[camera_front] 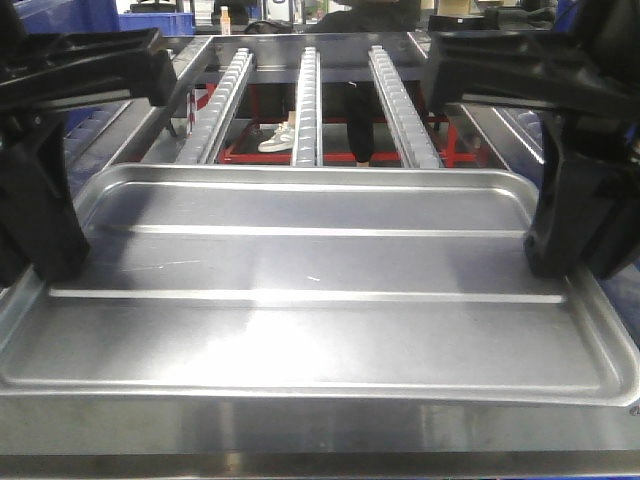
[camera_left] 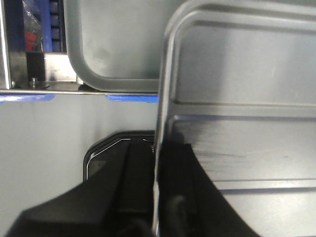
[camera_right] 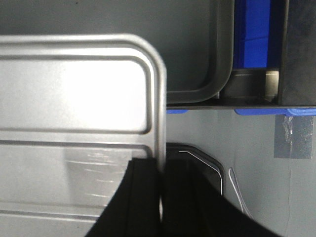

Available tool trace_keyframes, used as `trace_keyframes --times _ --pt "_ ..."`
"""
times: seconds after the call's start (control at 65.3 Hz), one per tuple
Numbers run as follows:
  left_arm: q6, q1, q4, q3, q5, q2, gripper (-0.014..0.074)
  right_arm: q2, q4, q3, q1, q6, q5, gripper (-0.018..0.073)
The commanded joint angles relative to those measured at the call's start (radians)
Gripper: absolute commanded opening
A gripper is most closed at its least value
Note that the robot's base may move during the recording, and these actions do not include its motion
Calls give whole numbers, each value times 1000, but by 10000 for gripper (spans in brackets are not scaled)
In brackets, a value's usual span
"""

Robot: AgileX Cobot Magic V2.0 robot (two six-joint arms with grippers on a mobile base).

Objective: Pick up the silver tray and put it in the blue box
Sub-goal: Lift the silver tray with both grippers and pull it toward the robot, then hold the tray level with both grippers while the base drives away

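Exterior front-facing view: shiny ribbed rectangular silver tray fills the frame, lying flat over the steel counter. Can't tell if it's resting or lifted just clear. Long axis runs 9 to 3 o'clock, both raised ribs along it.

Left gripper is at the 9 o'clock short end and right gripper at the 3 o'clock short end, so neither arm is nearer. Each already has its own end.

Left wrist view: the gripper is pinched onto the rim, one finger outside and one over the tray floor, nearly closed with only the rim between. Right wrist view shows the same, mirrored.

Dull grey smooth-bordered tray sits at 12 o'clock past the silver tray's far corner, near but apart from it. Bright-blue plastic shows at 1 o'clock beyond it. Can't tell if that's the blue box, which isn't clearly in view.

Judgement: grab looks done, the carry to the box is ahead. Both arms need to move together, keeping the 9–3 axis level, or the rim could slip a pinch.
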Motion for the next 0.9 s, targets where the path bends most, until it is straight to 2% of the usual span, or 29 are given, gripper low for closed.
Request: trace_keyframes --times 0.0,0.888 --pt "-11 6 34 -29 8 -31 -15 -31 -53 -24 -3 -14 9 58" --pt "-11 6 34 -29 42 -31 -15 -31 -53 -24 -3 -14 13 58"
